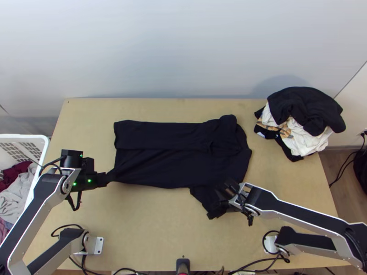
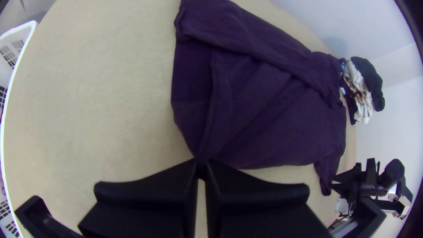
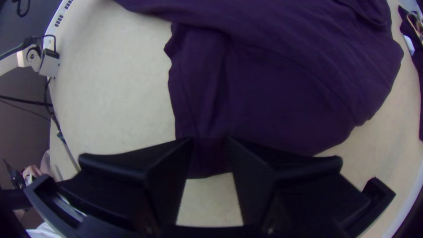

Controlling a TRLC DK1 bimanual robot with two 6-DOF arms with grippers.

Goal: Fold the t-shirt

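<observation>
The black t-shirt [image 1: 169, 156] lies across the middle of the table, its far long side folded over in a band and a sleeve sticking out toward the near edge. At its left near corner my left gripper [image 1: 106, 178] holds the hem; in the left wrist view the left gripper [image 2: 201, 165] is shut on the cloth, which is drawn to a point. Over the near sleeve is my right gripper [image 1: 222, 190]; in the right wrist view the right gripper [image 3: 210, 143] stands open, with the sleeve [image 3: 207, 110] beneath and between its fingers.
A pile of black and white clothes [image 1: 298, 123] sits at the table's far right corner. Beyond the left edge stands a white basket [image 1: 39, 142] with clothes in it. A dark object [image 1: 182, 265] is at the near edge's middle.
</observation>
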